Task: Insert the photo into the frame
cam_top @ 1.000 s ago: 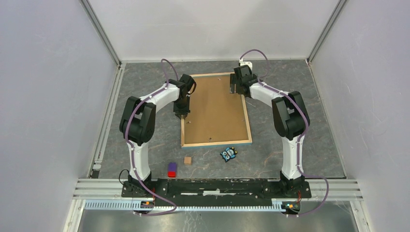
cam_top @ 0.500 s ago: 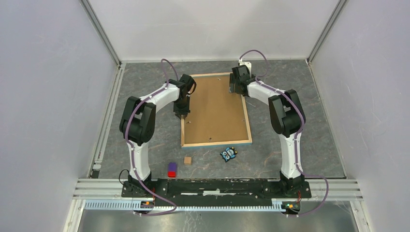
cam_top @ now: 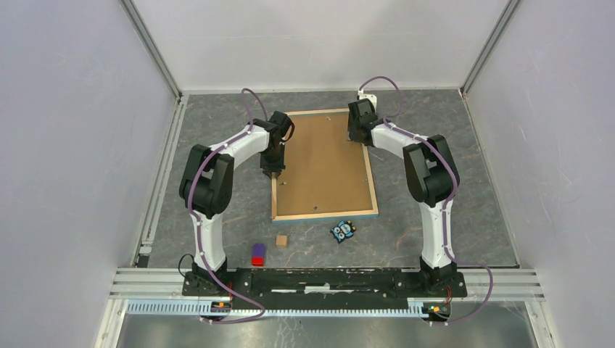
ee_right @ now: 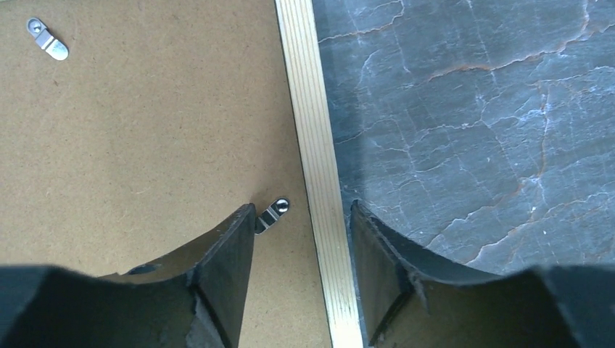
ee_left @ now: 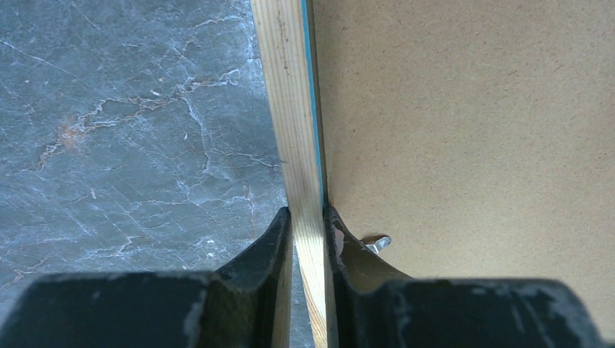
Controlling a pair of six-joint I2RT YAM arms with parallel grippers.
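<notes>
frame (cam_top: 324, 213) lies face down on the tabletop (cam_top: 479, 217), photo unseen; left gripper (ee_left: 308, 225) pinches its left rim, right gripper (ee_right: 303, 217) straddles the right rim, jaws apart: i'd centre before closing

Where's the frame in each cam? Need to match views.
Top external: frame lies back-up, just above picture centre.
Left wrist: frame's wood rim runs top to bottom, left of centre.
Right wrist: frame's rim runs top to bottom, at centre.
Shared landmark: brown backing board inside the rim.
</notes>
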